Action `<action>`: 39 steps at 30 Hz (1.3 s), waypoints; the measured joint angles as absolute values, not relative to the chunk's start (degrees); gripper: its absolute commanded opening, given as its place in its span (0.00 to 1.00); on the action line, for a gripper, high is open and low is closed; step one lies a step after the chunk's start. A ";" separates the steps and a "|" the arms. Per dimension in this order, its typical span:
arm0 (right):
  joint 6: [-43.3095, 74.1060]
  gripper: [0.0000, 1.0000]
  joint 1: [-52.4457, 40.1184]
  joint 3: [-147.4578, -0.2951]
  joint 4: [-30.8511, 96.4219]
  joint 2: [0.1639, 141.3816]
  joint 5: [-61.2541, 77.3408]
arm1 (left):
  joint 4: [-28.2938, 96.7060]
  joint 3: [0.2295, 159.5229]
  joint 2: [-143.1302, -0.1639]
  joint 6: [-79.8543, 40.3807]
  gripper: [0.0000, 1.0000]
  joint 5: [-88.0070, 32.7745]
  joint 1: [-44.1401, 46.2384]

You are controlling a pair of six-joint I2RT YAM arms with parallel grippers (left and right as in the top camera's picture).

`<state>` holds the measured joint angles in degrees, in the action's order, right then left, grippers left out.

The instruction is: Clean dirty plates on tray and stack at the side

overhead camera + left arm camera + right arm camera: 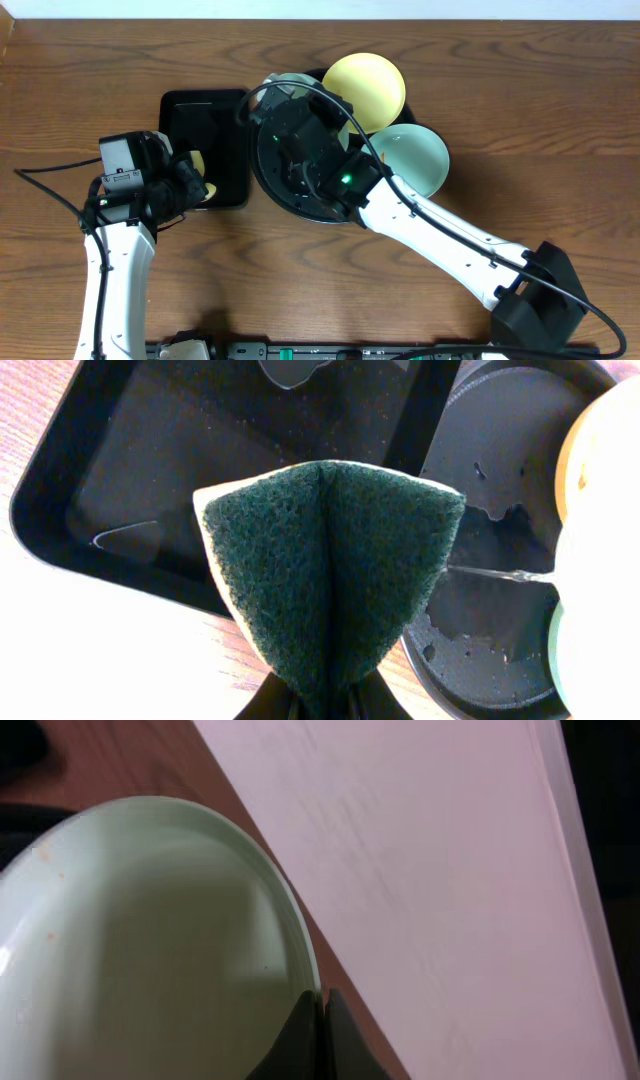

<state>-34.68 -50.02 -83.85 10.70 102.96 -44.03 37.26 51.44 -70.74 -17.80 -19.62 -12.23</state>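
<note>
Left hand [320,705] pinching a folded green scouring sponge [325,580] above the rectangular black tray [60,490]; right hand [322,1020] pinching the rim of a mint-green plate [150,940] over the round black tray [295,207], yellow plate [365,90] and second mint-green plate [410,160] just to its right.

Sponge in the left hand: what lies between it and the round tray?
The rectangular black tray: its floor and right rim separate the sponge from the round tray. The overhead view shows it.

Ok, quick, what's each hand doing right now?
Left hand: closed, holding the sponge.
Right hand: closed on the rim of the green plate.
</note>
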 measured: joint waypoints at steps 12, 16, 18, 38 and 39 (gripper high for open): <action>-11.46 0.01 -39.44 -84.05 26.50 102.08 -27.33 | 37.08 51.44 -70.74 -17.78 0.08 -21.37 -12.23; -3.31 0.01 -30.00 -84.07 27.75 98.76 -9.61 | 37.10 51.44 -70.74 -17.78 0.08 -21.91 -12.23; 0.27 0.01 -24.05 -84.23 28.49 96.73 0.78 | 37.08 51.44 -70.74 -17.80 0.07 -22.04 -12.23; 4.45 0.11 14.00 -84.79 43.59 95.74 28.95 | 36.56 51.44 -70.74 -17.80 0.08 -22.20 -12.23; 4.43 0.17 14.98 -84.79 43.97 95.74 28.82 | 36.53 51.44 -70.74 -17.78 0.08 -22.20 -12.23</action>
<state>4.43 14.98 -84.79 43.97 95.74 28.82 36.53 51.44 -70.74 -17.78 -22.20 -12.23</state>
